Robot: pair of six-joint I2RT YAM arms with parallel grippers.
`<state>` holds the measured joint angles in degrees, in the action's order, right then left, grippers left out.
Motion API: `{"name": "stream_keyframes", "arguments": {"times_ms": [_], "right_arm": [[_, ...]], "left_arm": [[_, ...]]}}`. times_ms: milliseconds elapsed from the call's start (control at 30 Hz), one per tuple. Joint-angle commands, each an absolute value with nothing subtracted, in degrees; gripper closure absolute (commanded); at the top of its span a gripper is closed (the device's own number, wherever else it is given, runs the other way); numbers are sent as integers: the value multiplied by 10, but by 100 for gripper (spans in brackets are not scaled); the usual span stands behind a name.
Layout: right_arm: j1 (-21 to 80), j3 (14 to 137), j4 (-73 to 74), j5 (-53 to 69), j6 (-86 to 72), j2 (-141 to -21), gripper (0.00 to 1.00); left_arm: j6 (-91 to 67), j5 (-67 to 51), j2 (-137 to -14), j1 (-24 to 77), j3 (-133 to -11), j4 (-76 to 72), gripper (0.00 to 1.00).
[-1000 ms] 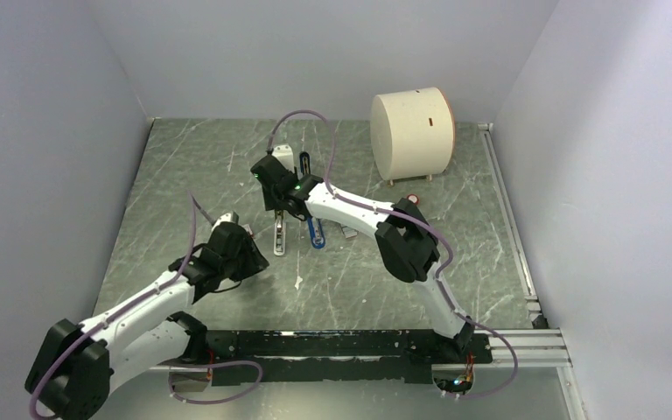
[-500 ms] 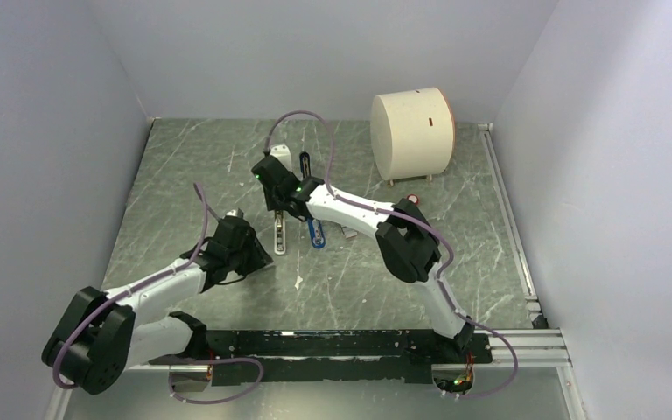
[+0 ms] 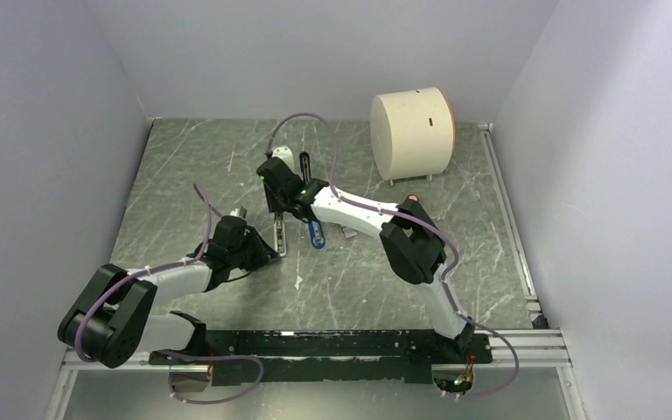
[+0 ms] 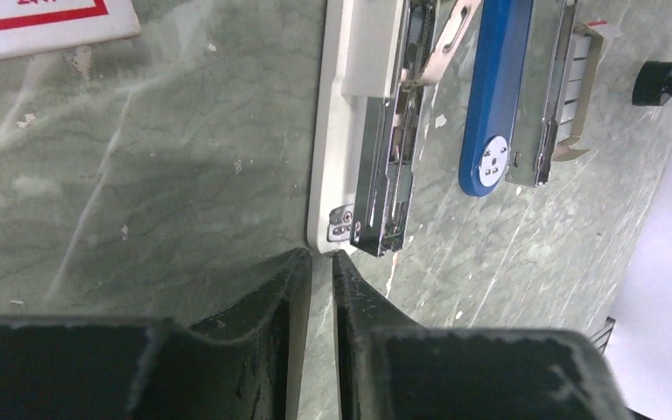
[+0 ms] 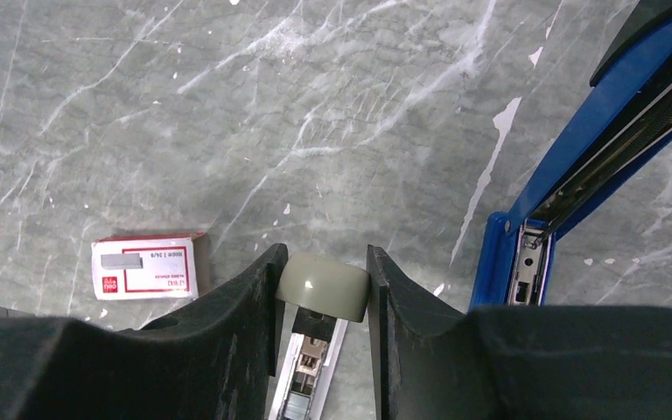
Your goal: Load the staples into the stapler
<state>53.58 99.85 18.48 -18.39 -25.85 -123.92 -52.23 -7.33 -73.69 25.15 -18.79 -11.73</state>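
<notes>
Far left in the overhead view: left arm bent low across the grey marbled table (image 3: 184, 175), stretched toward the middle. Left tool (image 4: 315, 262) down at table level, fingers all but pressed together, only a thin slit between them and nothing seen in that slit. Tips right at the near end of the white stapler (image 4: 332, 131), touching its corner or just short of it, hard to tell which.

In the right wrist view, left of the fingers: a red-and-white box (image 5: 144, 267), flat on the table, apart from everything else.

Next, the white stapler itself, lying open lengthwise with the metal channel exposed along its white base. At its far end, right tool (image 5: 324, 259) pinching the stapler's pale rounded end (image 5: 324, 287) from both sides, both fingers tight against it.

Just right of that, parallel and close but not touching: blue stapler (image 3: 316, 234), about mid-table, opened out. Rounded blue end toward the arm bases, thin black arm (image 3: 304, 164) stretched toward the far wall. Just beside its right flank, a silvery-grey strip (image 4: 583, 83).

Farther right, a small red knob (image 3: 413, 199), alone on the table. Beyond it, near the far wall, a large cream drum (image 3: 411, 131).
</notes>
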Motion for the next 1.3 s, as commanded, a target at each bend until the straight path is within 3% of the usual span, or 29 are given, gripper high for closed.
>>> {"name": "stream_keyframes", "arguments": {"times_ms": [0, 700, 1267], "right_arm": [[536, 988, 183, -169, -259, -1215, 82], [587, 915, 205, -214, -292, -1175, 89], [618, 860, 210, -222, -338, -1165, 91]], "left_arm": [[-528, -63, -744, 240, -164, -148, 79], [-516, -87, -888, 226, -172, -178, 88], [-512, -74, -934, 226, -190, -173, 89]]}}
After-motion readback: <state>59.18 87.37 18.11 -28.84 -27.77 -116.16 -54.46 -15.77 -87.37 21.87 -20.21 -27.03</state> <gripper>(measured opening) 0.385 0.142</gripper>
